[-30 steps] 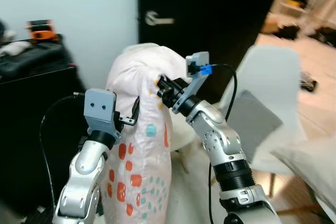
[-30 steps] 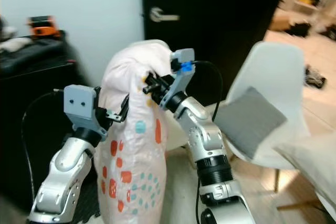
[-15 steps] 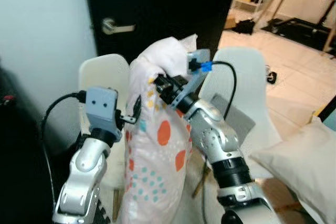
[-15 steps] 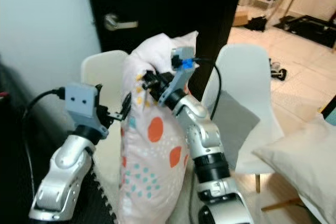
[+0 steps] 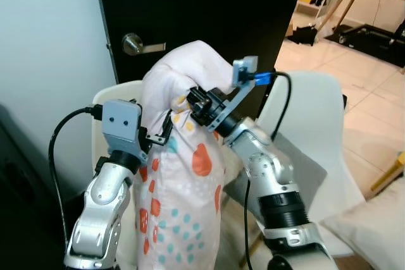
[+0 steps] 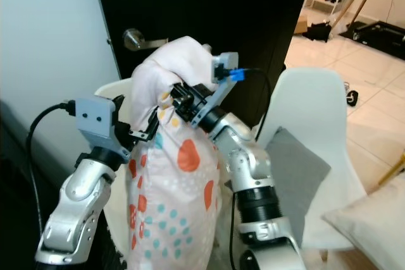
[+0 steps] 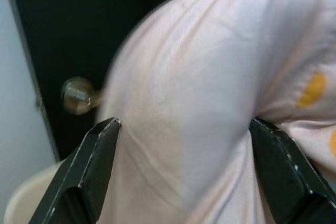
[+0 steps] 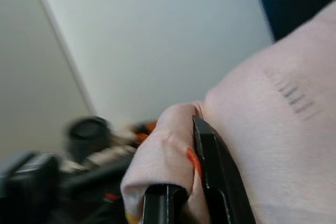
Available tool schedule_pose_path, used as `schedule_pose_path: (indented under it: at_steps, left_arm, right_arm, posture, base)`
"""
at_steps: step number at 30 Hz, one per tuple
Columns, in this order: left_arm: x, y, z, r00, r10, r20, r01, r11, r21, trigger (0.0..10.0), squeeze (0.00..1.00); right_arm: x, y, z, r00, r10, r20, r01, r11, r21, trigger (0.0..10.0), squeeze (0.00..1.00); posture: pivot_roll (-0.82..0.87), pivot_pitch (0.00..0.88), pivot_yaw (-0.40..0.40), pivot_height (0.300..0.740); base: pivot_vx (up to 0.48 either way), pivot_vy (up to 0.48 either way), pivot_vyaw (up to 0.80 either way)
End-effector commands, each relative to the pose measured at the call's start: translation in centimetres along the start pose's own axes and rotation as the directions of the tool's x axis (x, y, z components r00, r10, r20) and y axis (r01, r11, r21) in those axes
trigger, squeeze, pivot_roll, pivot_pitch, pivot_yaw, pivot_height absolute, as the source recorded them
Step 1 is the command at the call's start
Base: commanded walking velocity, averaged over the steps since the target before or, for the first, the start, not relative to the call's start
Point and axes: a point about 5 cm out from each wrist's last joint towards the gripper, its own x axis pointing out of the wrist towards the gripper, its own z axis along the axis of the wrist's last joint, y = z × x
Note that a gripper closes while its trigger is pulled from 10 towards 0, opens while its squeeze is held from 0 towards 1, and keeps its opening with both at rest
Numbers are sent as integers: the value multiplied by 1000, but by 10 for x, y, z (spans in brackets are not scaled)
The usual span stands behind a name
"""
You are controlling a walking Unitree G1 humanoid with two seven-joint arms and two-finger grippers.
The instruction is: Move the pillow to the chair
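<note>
The spotted pillow (image 5: 183, 181) hangs upright at frame centre, its bunched top pinched by the right gripper (image 5: 195, 100) and straddled by the left gripper (image 7: 178, 177), seemingly squeezing it. Gathered cloth could slip out under its own weight. White chairs (image 6: 316, 131) stand just behind; the door (image 5: 190, 11) crowds the upper frame, with open floor (image 5: 373, 112) at right.

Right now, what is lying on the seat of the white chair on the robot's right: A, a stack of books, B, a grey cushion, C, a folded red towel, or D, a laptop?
B, a flat grey cushion lies tilted in the white chair on the robot's right, while the spotted pillow is held up between the left pincer and the right pincer.
</note>
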Motion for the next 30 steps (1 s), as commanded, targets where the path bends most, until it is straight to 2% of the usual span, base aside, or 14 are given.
schedule_pose_path:
  at_steps: [1, 6, 8, 10, 17, 22, 23, 24, 26, 30]
  left_arm:
    - [0, 0, -13, 996, 29, -80, -28, 1000, 10, 10000, 0]
    - [0, 0, -15, 995, 37, -90, -37, 999, 6, 10000, 0]
    - [-3, -3, -19, 994, 22, -111, -21, 1000, 11, 10000, 0]
    - [-4, -5, -20, 993, 11, -120, -9, 1000, 17, 10000, 0]
    - [-7, -10, -22, 989, -15, -146, 22, 999, 48, 10000, 0]
    - [-5, -10, -22, 989, 6, -148, 1, 999, 47, 10000, 0]
    - [-5, -10, -22, 989, 11, -148, -4, 999, 48, 10000, 0]
    - [-5, -10, -22, 989, 11, -148, -4, 999, 48, 10000, 0]
    - [-4, -10, -22, 989, 15, -146, -8, 999, 48, 10000, 0]
    - [-4, -11, -21, 989, 14, -148, -6, 999, 50, 10000, 0]
  right_arm:
    - [11, 38, 28, 946, 304, 112, -306, 952, 5, 10000, 0]
    - [15, 32, 26, 962, 258, 94, -259, 966, 3, 10000, 0]
    - [18, 23, 17, 982, 183, 49, -182, 983, -27, 10000, 0]
    - [19, 22, 12, 986, 165, 29, -164, 986, -41, 10000, 0]
    - [18, 22, -1, 990, 136, -41, -138, 990, -37, 10000, 0]
    - [14, 25, -13, 980, 148, -132, -148, 989, 6, 10000, 0]
    - [12, 27, -23, 967, 151, -203, -160, 987, -26, 10000, 0]
    - [12, 27, -23, 967, 151, -203, -160, 987, -26, 10000, 0]
    - [9, 27, -35, 947, 154, -281, -171, 984, -38, 10000, 0]
    - [9, 29, -41, 934, 171, -314, -195, 980, -47, 10000, 0]
  posture:
    - [-1, 0, -47, 723]
    - [1, 0, -49, 723]
    - [6, 0, -53, 723]
    - [8, 0, -53, 723]
    - [8, 0, -51, 723]
    - [6, 0, -52, 723]
    - [4, 0, -53, 723]
    - [4, 0, -53, 723]
    - [5, 0, -55, 723]
    - [8, 0, -56, 723]
  base:
    - [0, 0, 0]
    - [0, 0, 0]
    - [0, 0, 0]
    - [0, -120, 0]
    - [0, -469, 800]
    - [0, -316, 800]
    - [0, 0, 563]
    - [0, 0, 563]
    - [0, 0, 0]
    - [0, 0, 0]
